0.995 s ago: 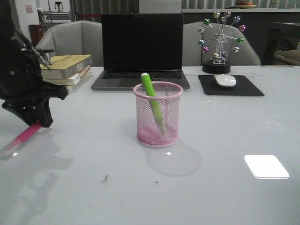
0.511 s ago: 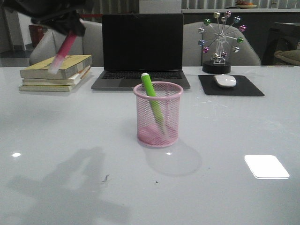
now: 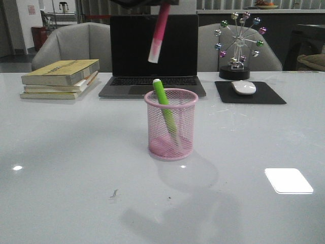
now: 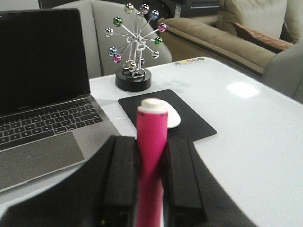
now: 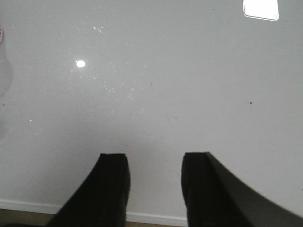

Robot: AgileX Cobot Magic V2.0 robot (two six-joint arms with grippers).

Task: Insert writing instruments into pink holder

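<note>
The table is carrying the pink holder near its middle, well in from every edge, with the green marker leaning inside it, tip above the rim. The left gripper is clamping the pink marker high over the holder, slightly toward the far edge, clear cap hanging down and a little tilted. Judgement: the marker needs centring over the open side of the rim, away from the green one, then lowering before release. The right gripper is hovering by the table's near edge, away from the holder, jaws parted, holding nothing.
</note>
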